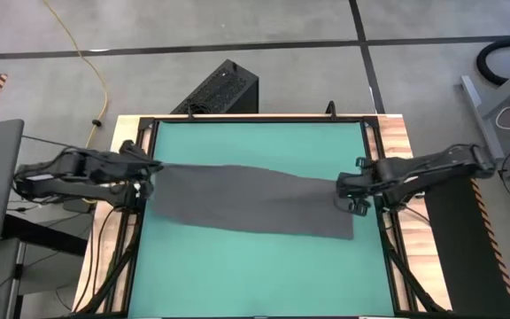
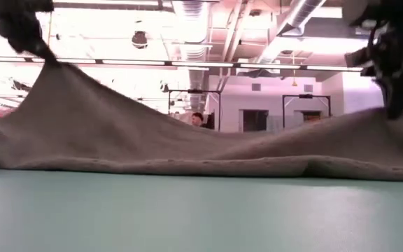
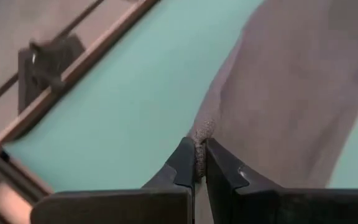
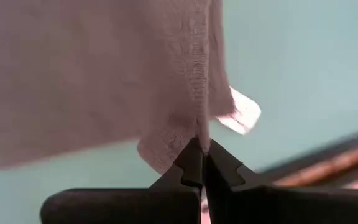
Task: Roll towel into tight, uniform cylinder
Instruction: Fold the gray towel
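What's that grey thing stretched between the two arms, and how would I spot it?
Look at the teal table. Across its middle lies the towel, a plain dark grey cloth. It is the only soft thing there, pinched at one end by the left gripper and at the other by the right gripper, both ends lifted.

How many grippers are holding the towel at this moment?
2. The left gripper is shut on the towel at its left end, by the table's left edge. The right gripper is shut on its right end, by the right edge.

left gripper (image 2: 19,28) cut off by low view's top edge, people behind towel (image 2: 187,147) mostly hidden
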You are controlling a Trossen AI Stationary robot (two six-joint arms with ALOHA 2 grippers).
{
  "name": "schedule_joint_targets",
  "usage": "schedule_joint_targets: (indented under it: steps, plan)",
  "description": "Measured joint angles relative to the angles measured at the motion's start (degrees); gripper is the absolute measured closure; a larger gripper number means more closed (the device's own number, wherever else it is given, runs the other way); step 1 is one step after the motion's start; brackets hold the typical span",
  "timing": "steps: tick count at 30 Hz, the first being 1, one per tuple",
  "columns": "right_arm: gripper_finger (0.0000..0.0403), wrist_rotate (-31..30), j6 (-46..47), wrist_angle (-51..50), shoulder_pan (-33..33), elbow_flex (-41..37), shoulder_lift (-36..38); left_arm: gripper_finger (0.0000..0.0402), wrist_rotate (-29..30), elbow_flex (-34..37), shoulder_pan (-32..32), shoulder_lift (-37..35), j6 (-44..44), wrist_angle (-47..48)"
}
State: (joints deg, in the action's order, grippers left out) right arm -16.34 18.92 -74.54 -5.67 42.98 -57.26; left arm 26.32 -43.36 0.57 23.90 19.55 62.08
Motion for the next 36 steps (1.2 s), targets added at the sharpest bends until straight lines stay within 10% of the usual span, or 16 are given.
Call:
schedule_joint_targets:
  steps: [25, 36]
  plan:
    - [0.0378, -0.09, -2.88, 3.43, 5.4, -0.44, -18.05, 0.0398, -0.08, 0.83, -0.08, 12.11, 1.53, 0.16]
    - [0.0313, -0.06, -1.4, -0.71, 5.4, 3.53, -17.66, 0.027, 0.75, -1.66, -0.08, 12.13, 3.51, 6.98]
